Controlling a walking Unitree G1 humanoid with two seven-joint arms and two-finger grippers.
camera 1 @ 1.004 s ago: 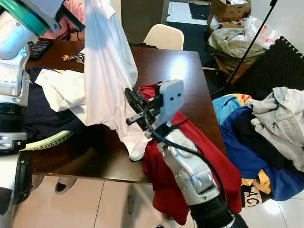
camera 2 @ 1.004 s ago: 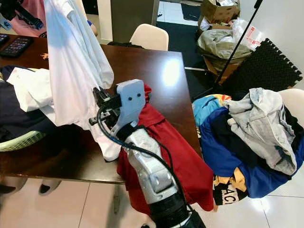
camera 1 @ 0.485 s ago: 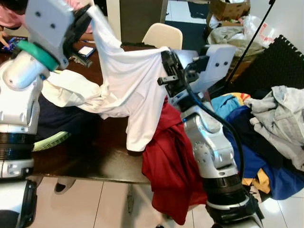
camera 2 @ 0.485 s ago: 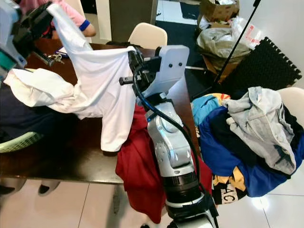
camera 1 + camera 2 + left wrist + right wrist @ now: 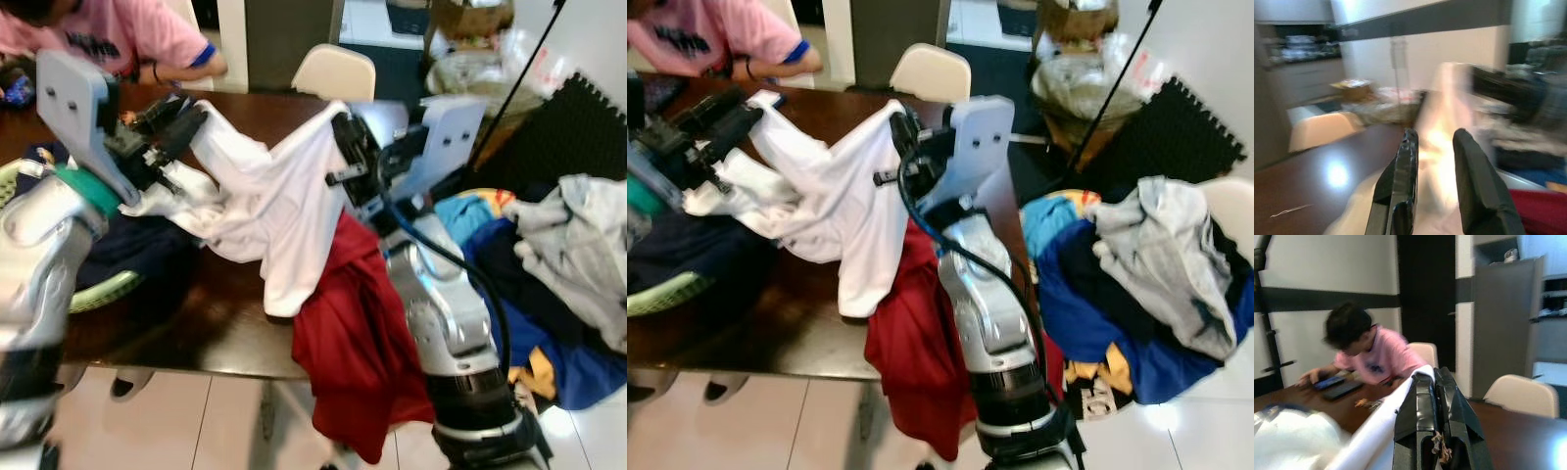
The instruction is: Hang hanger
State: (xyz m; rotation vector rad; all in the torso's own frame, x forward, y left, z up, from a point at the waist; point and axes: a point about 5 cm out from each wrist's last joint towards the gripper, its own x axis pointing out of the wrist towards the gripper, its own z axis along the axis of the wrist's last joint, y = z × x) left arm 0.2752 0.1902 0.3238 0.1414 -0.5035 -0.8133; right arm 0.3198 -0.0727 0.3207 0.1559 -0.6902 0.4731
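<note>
Fingers first: from the head views, right gripper (image 5: pixel 343 132) pinches one edge of the white shirt (image 5: pixel 279 211); left gripper (image 5: pixel 176 122) is open and holds nothing, the cloth hanging from the right one over the brown table (image 5: pixel 294 117). I can make out no hanger. Red garment (image 5: pixel 358 343) droops off the table edge under the shirt.

Left wrist view: fingers (image 5: pixel 1476 191) stand apart, pale blurred cloth seen between them; they don't bite it.

Right wrist view: fingers (image 5: pixel 1418 416) pressed together on the white hem. Person in pink (image 5: pixel 1378 357) sits near.

My judgement: lift clear of the red garment, move slowly.
</note>
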